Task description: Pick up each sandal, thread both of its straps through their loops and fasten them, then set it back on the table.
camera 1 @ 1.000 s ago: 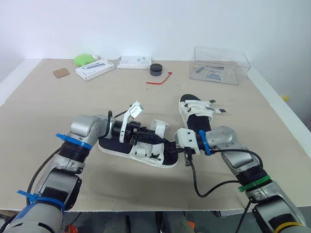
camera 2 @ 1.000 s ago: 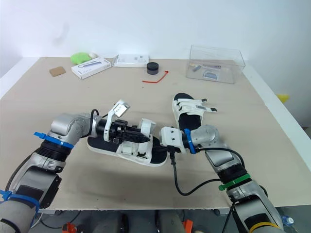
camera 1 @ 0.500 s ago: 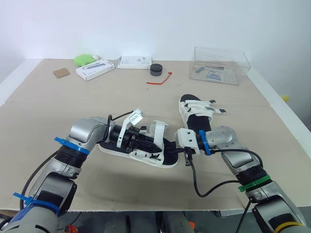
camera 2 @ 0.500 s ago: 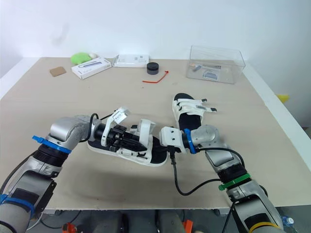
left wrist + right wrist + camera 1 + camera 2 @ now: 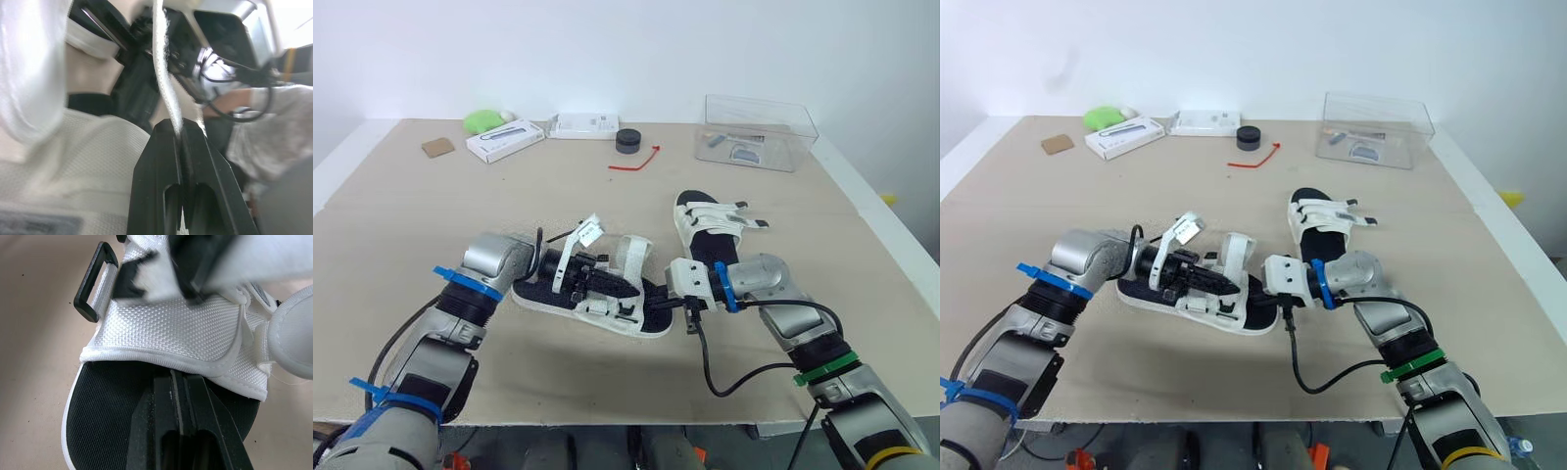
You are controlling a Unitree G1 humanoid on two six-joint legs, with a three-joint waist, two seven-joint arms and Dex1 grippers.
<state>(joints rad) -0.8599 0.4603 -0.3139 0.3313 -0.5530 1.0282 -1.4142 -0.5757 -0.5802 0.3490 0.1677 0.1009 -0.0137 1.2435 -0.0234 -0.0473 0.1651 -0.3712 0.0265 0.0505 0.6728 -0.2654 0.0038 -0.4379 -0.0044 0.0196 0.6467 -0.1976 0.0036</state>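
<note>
Jaws of the left gripper are pressed together on a white strap of the near sandal, which sits low on the table between the two arms. At its right-hand end the right gripper has its jaws closed on the sole's edge. Just beyond, to the right, lies the second sandal, straps across it

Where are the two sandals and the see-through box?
near sandal (image 5: 634, 257): left eye view, on its upright white strap.
far sandal (image 5: 708, 217): left eye view, on its white straps.
box (image 5: 798, 147): left eye view, on its clear front wall.
</note>
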